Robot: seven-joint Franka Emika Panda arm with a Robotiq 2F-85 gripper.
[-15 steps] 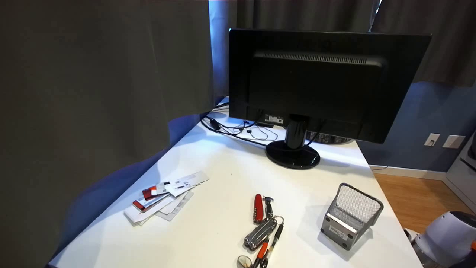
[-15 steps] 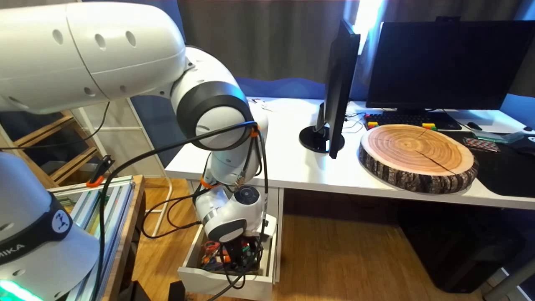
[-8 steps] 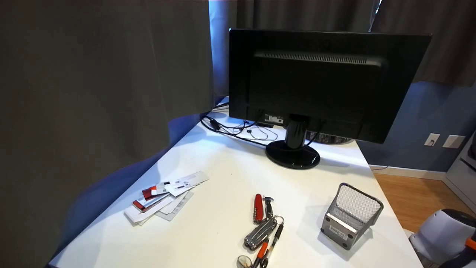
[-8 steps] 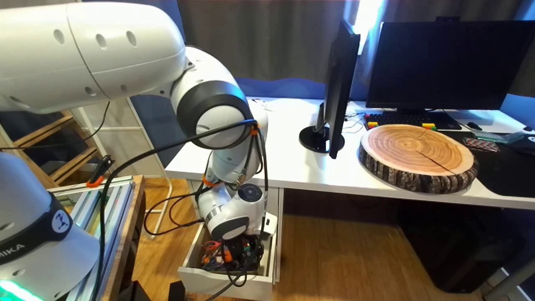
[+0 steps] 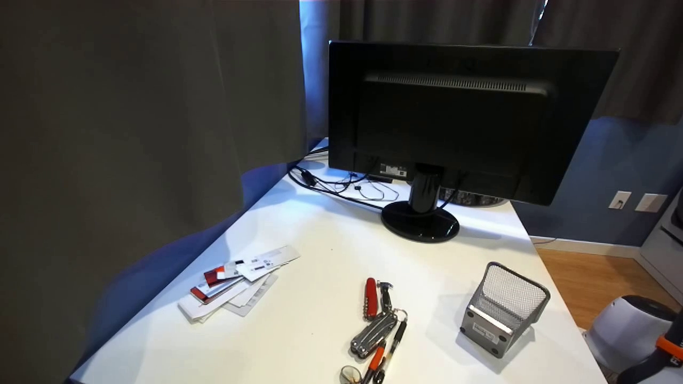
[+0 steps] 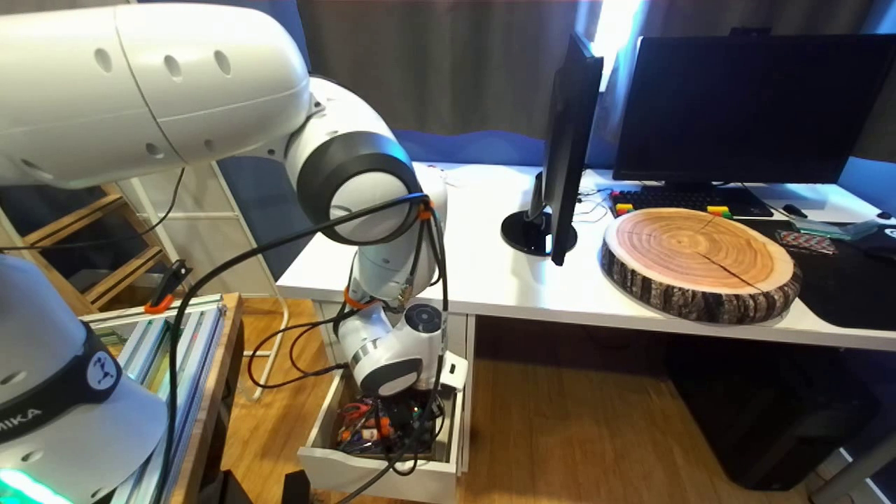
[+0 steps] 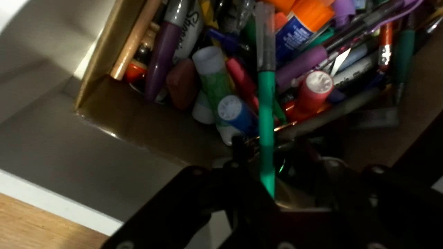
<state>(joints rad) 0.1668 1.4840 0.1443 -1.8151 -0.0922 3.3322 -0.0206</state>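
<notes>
My gripper [image 7: 271, 147] points down into a brown box [image 7: 145, 128] full of pens and markers. In an exterior view the gripper [image 6: 400, 414] is dark and partly lost among cables, over the open white drawer [image 6: 381, 477]. Its fingers stand apart. A green pen with a clear grey cap [image 7: 266, 100] runs between them; a gap shows on its left, and its lower end is hidden behind the gripper. Around it lie a purple marker [image 7: 162, 57], a blue-capped glue stick [image 7: 235, 112], a red glue stick [image 7: 313, 88] and an orange-capped one [image 7: 299, 26].
On the white desk [image 5: 309, 325] lie a red pocket knife [image 5: 371, 298], a multi-tool [image 5: 374, 335], pens, papers [image 5: 240, 282] and a tipped mesh holder [image 5: 504, 309]. Monitors and a wood slab [image 6: 700, 259] stand there. Black cables [image 6: 308, 238] hang along the arm.
My wrist has risen slightly and shifted a little right over the drawer in an exterior view. The hanging cables moved with it. The things on the desk have not moved.
</notes>
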